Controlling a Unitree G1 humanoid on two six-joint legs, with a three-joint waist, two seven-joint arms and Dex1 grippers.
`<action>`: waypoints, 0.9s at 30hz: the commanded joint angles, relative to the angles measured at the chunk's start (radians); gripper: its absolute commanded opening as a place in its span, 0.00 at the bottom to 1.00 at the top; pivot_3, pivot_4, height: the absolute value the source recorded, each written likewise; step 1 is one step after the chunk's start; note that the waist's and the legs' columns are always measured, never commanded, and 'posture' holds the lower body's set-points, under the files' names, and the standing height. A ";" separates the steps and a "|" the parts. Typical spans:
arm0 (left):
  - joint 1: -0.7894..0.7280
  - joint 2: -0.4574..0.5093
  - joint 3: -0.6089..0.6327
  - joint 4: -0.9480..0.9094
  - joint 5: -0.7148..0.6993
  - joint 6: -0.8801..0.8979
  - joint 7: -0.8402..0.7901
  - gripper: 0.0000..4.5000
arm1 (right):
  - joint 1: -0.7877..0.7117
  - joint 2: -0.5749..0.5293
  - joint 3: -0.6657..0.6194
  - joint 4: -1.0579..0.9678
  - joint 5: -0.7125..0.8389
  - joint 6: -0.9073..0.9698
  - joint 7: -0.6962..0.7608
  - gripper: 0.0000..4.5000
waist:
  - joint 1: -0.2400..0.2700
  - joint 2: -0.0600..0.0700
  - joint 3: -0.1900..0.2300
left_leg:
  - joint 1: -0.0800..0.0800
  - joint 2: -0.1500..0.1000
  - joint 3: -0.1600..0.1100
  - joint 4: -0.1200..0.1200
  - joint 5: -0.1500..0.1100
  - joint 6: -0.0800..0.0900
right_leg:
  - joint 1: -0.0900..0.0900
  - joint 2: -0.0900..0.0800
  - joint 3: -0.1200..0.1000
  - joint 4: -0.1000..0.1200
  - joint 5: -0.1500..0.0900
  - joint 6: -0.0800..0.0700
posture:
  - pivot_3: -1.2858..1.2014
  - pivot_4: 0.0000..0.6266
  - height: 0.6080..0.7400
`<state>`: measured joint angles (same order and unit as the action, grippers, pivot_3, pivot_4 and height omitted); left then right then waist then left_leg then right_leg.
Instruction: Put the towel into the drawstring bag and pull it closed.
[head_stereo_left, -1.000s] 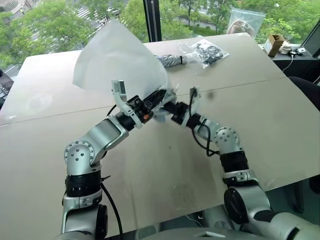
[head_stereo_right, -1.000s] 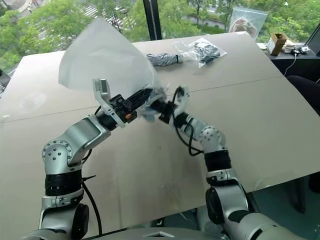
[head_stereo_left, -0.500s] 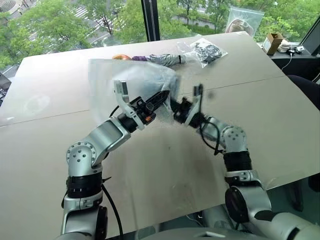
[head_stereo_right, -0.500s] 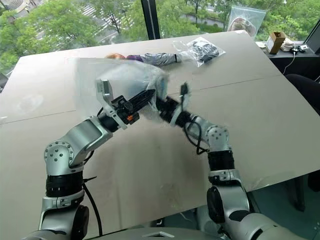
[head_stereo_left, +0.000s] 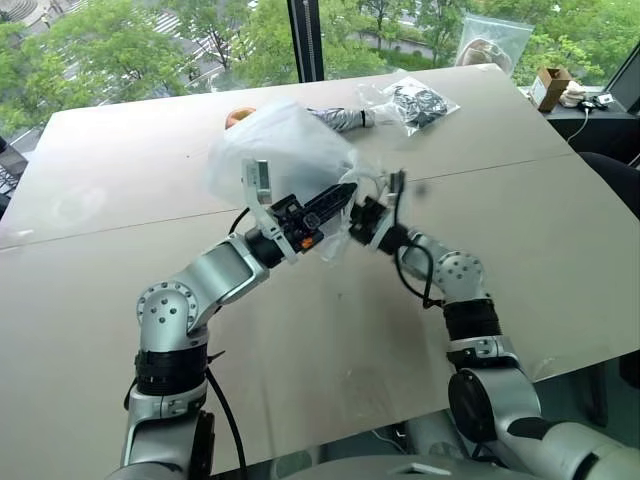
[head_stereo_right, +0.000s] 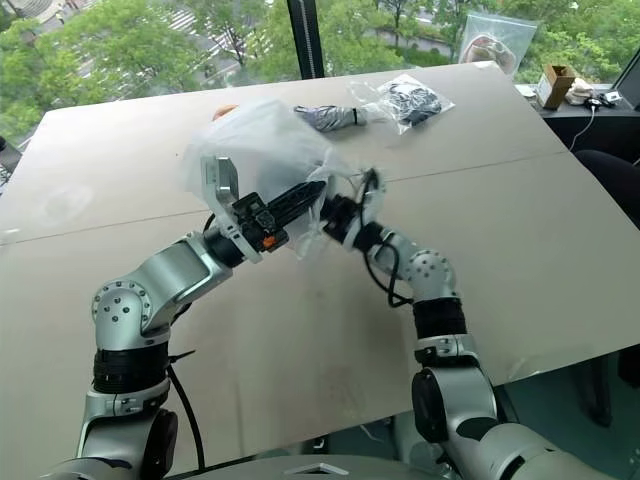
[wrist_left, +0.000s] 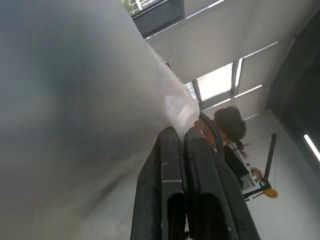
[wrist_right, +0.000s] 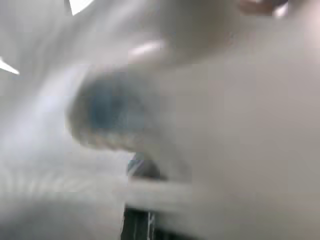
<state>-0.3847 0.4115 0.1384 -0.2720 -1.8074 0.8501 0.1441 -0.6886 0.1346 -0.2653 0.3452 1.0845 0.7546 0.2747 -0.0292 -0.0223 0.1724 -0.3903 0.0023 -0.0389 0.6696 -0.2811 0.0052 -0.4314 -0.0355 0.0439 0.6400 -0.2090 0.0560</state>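
Observation:
The white translucent drawstring bag (head_stereo_left: 285, 150) hangs puffed up above the table's middle, just beyond my left gripper. My left gripper (head_stereo_left: 345, 192) is shut on the bag's gathered mouth; in the left wrist view its black fingers (wrist_left: 170, 165) lie pressed together against the fabric (wrist_left: 75, 100). My right gripper (head_stereo_left: 356, 210) meets it from the right, shut on the same bunched mouth. In the right wrist view a blurred light-blue patch, the towel (wrist_right: 107, 110), shows through the bag's fabric.
At the table's far edge lie a grey folded umbrella (head_stereo_left: 340, 118), a clear zip bag with dark contents (head_stereo_left: 415, 100) and an orange round thing (head_stereo_left: 237, 117) behind the bag. A small cardboard box (head_stereo_left: 548, 88) sits far right. The tan table (head_stereo_left: 560, 230) spreads wide around.
The bag stood billowed high to the left a second ago; it has since sunk and rounded beyond my left gripper. Both grippers keep hold at its mouth.

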 joint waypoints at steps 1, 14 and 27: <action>-0.009 0.007 -0.001 -0.037 0.010 -0.003 -0.029 0.00 | -0.035 0.103 0.013 -0.074 -0.009 -0.056 -0.074 0.01 | -0.005 0.000 0.000 | -0.001 0.000 0.000 0.000 0.000 0.000 | -0.001 0.000 0.000 -0.001 0.000 0.000 | 0.52 0.24 1.00; -0.102 0.090 -0.138 0.044 0.724 -0.171 -0.372 0.00 | 0.115 -0.342 0.395 -0.461 -0.299 0.136 0.152 0.74 | 0.001 0.001 0.001 | -0.004 -0.001 0.002 0.001 0.003 -0.004 | -0.002 0.000 0.001 -0.004 0.000 0.000 | 0.52 0.24 1.00; -0.101 0.020 -0.124 0.010 0.899 -0.144 -0.442 0.00 | 0.231 -0.594 0.250 -0.672 -0.317 0.045 0.347 0.74 | -0.006 0.000 0.000 | -0.006 0.000 -0.002 0.001 0.000 0.001 | -0.003 0.000 -0.002 -0.003 0.000 0.000 | 0.52 0.24 1.00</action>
<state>-0.4859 0.4357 -0.0075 -0.2180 -0.9141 0.7089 -0.2817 -0.4544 -0.4525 0.0215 -0.3114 0.7797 0.8371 0.6237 -0.0350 -0.0218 0.1728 -0.3958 0.0025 -0.0404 0.6704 -0.2810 0.0058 -0.4339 -0.0351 0.0420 0.6375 -0.2090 0.0564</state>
